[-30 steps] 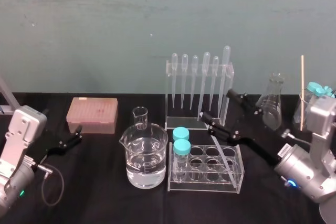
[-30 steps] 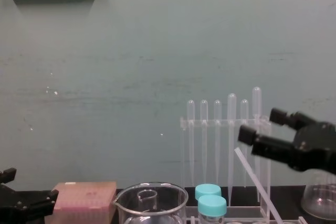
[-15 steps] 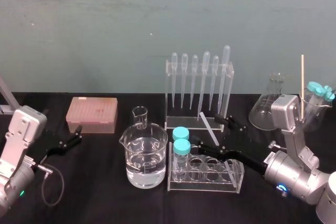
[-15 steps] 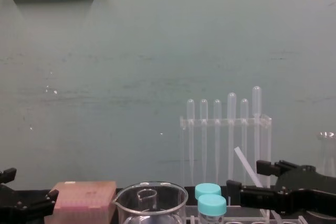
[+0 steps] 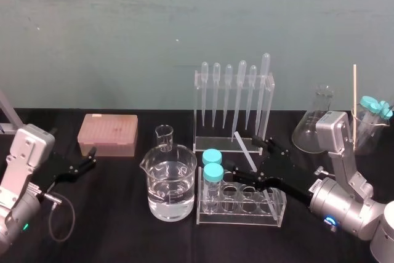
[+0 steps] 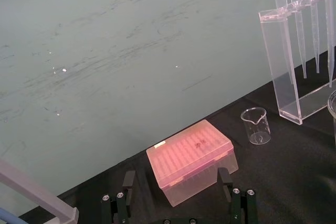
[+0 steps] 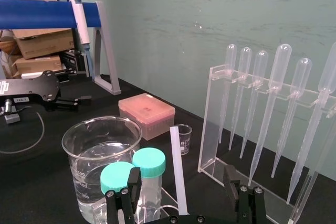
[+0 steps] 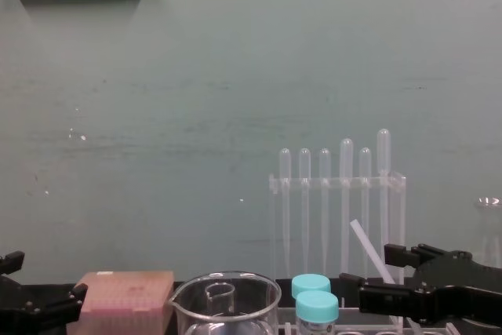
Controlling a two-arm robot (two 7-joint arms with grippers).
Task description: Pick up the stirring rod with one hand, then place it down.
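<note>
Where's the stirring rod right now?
In the head view, right of centre, the stirring rod leans tilted in the test tube rack, in front of the pipette stand, between the open fingers of the right gripper.

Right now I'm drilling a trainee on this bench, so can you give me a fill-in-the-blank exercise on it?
The test-tube rack holds the leaning stirring rod and ____ teal-capped tubes.
The right hand is ____, straddling the rod.
The pipette stand holds ____ pipettes.
The left hand sits parked near the ____ tip box.
Missing: two; open; six; pink.
</note>
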